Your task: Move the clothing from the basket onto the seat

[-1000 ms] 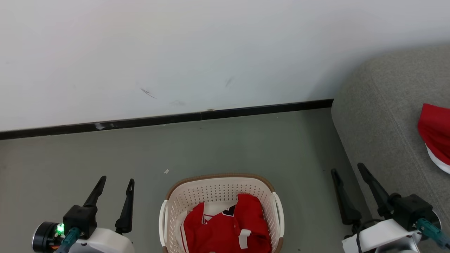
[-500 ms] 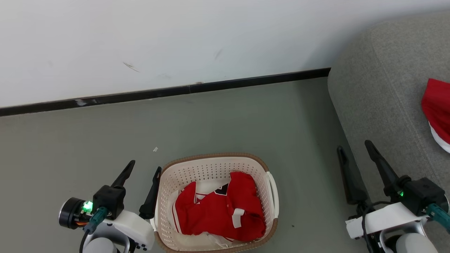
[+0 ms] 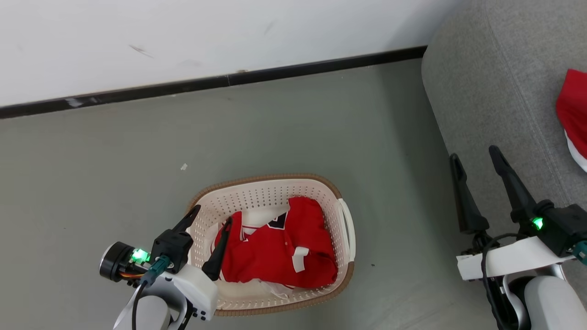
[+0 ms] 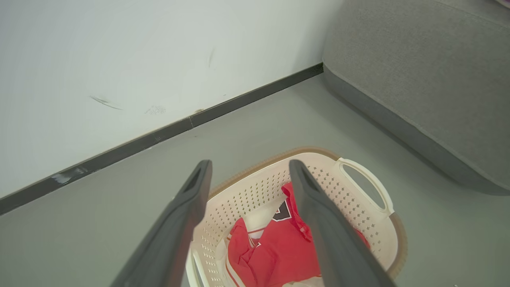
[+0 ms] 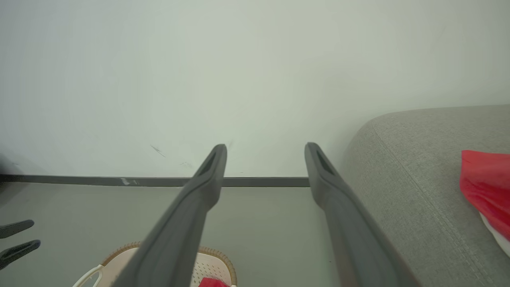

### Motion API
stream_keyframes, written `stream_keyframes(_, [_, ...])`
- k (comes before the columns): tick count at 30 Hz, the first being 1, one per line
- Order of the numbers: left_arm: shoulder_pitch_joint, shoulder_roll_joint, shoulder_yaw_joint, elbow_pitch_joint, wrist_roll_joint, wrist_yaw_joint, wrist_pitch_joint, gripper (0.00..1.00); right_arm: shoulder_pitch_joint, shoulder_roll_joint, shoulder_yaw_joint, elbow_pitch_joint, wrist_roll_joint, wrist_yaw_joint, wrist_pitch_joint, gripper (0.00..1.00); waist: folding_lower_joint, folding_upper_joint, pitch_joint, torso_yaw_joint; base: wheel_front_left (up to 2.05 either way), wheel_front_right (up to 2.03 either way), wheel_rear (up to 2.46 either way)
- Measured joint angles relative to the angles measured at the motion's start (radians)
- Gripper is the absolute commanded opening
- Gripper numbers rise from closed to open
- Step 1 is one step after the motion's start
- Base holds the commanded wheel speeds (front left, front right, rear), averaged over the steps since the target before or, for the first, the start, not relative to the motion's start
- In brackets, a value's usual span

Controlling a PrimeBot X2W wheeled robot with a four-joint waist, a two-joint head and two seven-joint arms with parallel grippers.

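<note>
Clearly, the task is only partly done. One red piece [image 3: 573,114] with a white band lies on the grey seat [image 3: 495,91] at the right edge of the head view, so that part of the work seems finished. The rest of the clothing [image 3: 279,252], red fabric with white stripes and a small dark emblem, lies crumpled inside the basket [image 3: 266,178]. The basket stands on the grey floor [image 3: 275,123] in the lower middle of the frame, apart from the seat. The left gripper [image 3: 213,214] is at the lower left, over the left wall of the basket, with its two dark fingers spread wide. It holds nothing, and I cannot tell if the inner finger touches the cloth. The right gripper [image 3: 473,153] is at the lower right, at the edge of the seat, also wide open and empty. In my judgement the step in hand is the reach into the basket for the next garment. What is left is to close on the fabric, lift it out, carry it to the seat and release it there. This must be repeated if more garments are inside, and I cannot count them from here.
</note>
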Motion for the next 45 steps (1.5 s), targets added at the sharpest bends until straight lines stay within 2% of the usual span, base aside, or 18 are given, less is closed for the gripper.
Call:
stream_keyframes(7, [-0.053, -0.012, -0.042, 0.049, 0.031, -0.025, 0.0, 1.0, -0.032, 0.0, -0.002, -0.018, 0.001, 0.0, -0.001, 1.0, 0.0, 0.0, 0.056, -0.018, 0.0, 0.0, 0.0])
stream_keyframes(25, [-0.173, -0.032, -0.112, 0.187, 0.11, -0.052, 0.002, 1.0, -0.145, -0.001, -0.017, -0.054, 0.01, 0.0, -0.001, 1.0, 0.0, 0.0, 0.196, -0.064, 0.0, 0.0, 0.0])
stream_keyframes(37, [-0.249, -0.023, -0.127, 0.297, 0.142, -0.052, 0.012, 1.0, -0.253, -0.001, -0.02, -0.049, 0.013, 0.0, -0.001, 1.0, 0.0, 0.0, 0.294, -0.101, 0.0, 0.0, 0.0])
stream_keyframes(45, [-0.283, 0.002, -0.119, 0.362, 0.147, -0.052, 0.012, 1.0, -0.343, -0.002, -0.01, -0.026, 0.012, 0.0, -0.002, 1.0, 0.0, 0.0, 0.355, -0.126, 0.0, 0.0, 0.0])
